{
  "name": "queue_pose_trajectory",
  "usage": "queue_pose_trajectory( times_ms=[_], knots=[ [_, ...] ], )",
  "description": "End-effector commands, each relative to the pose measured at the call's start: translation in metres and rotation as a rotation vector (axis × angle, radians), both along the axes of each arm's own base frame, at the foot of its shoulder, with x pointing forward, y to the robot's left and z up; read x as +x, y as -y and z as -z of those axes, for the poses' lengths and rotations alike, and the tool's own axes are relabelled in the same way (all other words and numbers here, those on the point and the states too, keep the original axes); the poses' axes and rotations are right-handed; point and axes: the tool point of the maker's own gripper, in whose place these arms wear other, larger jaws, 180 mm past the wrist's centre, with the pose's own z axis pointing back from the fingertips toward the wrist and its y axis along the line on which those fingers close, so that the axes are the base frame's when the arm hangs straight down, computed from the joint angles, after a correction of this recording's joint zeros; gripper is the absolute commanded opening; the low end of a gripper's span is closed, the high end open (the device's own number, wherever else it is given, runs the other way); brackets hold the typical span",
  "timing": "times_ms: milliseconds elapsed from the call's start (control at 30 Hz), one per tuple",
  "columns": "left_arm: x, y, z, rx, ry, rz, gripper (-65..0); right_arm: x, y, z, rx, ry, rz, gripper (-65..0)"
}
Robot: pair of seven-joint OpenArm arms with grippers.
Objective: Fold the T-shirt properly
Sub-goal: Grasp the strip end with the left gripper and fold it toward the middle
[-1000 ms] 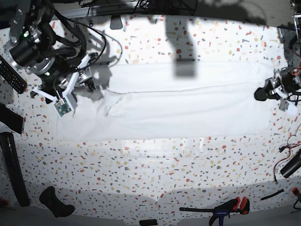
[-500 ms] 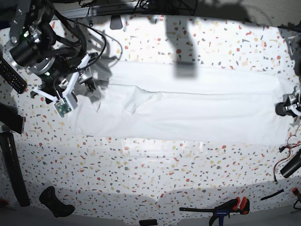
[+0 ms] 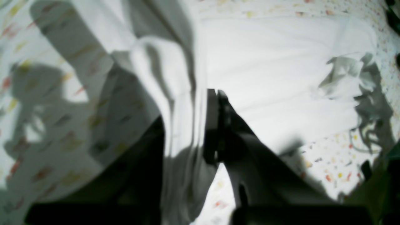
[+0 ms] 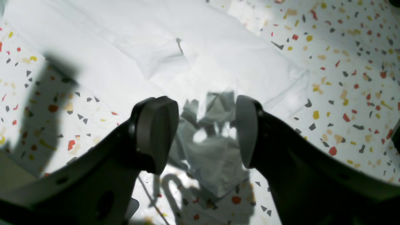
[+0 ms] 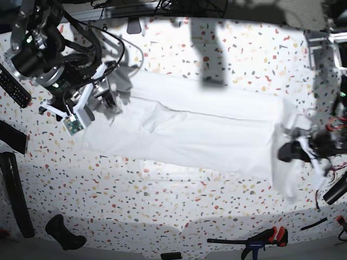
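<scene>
The white T-shirt lies as a long folded band across the speckled table. My left gripper is at its right end, shut on the cloth, and that end is lifted and curled back toward the middle. In the left wrist view the left gripper shows its jaws closed, with a fold of the T-shirt held between them. My right gripper hovers over the shirt's left end. The right wrist view shows the right gripper open, its fingers apart above a crumpled edge of the T-shirt, holding nothing.
A remote and long black items lie along the left edge. A black object sits at the front left and a clamp at the front right. Cables hang by the right edge.
My left gripper has come in from the far right edge toward the middle and front, carrying the shirt's right end up and back. The right arm has stayed almost still.
</scene>
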Motion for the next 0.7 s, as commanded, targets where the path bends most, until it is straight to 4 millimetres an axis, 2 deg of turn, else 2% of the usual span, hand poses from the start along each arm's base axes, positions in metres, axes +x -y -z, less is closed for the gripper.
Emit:
queue_pose_trajectory(
  times_ms=[0, 133, 233, 367, 467, 667],
  knots=[
    [0.006, 0.003, -0.018, -0.005, 0.071, -0.006, -65.0, 0.003, -0.003, -0.011, 0.006, 0.044, -0.02, -31.6],
    [-0.006, 0.033, -0.006, -0.014, 0.1, -0.011, -65.0, 0.004, -0.008, -0.012, 0.031, 0.05, -0.016, -31.6],
    [-0.013, 0.044, 0.017, 0.009, 0.078, -0.038, -65.0, 0.005, -0.012, -0.013, 0.05, 0.058, -0.014, -31.6],
    [-0.018, 0.062, 0.034, 0.002, 0.08, -0.073, -65.0, 0.004, -0.016, -0.014, 0.068, 0.059, -0.026, -31.6],
    [-0.019, 0.072, 0.04, 0.001, 0.076, -0.083, -65.0, 0.003, -0.018, -0.016, 0.083, 0.06, -0.035, -31.6],
    [-0.014, 0.086, 0.037, -0.073, 0.07, -0.144, -65.0, 0.003, -0.019, -0.016, 0.09, 0.059, -0.039, -31.6]
  ],
)
